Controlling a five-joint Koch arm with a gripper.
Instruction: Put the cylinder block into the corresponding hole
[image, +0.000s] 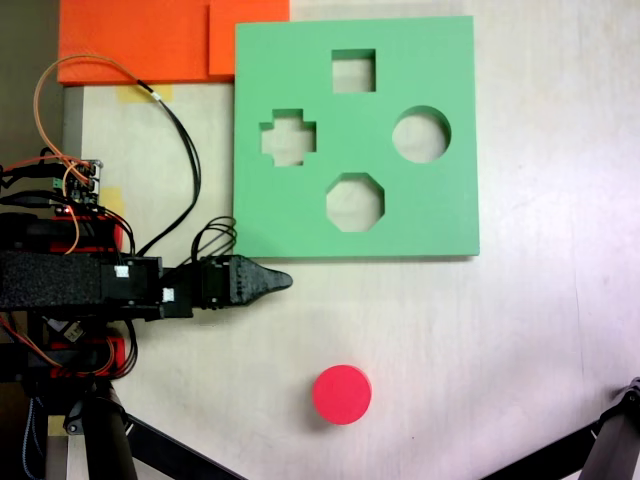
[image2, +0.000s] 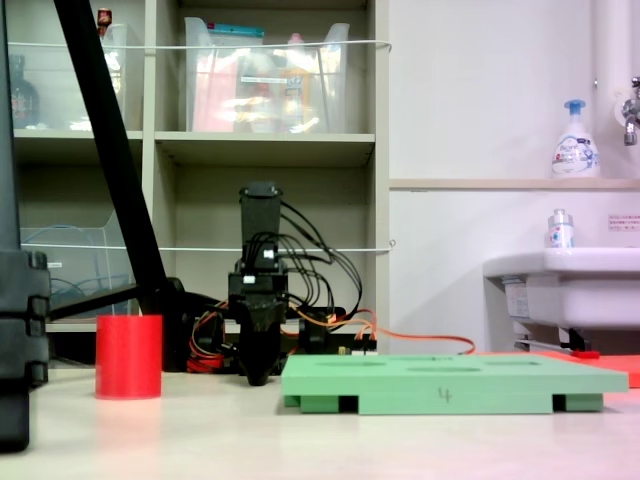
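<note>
In the fixed view from above we see the arm reaching in from the left, its gripper (image: 283, 281) just below the green foam board's (image: 440, 215) lower left edge; the jaws taper to one dark point with nothing between them, so we cannot tell how far they are parted. Further right, below the board and well apart from it, the cylinder block (image: 342, 394) stands upright on the table (image: 520, 350). The circular hole (image: 421, 135) sits near the board's right edge, unfilled

Matt red foam cylinder block (image: 342, 394), matt green foam board (image: 355, 135).
</note>
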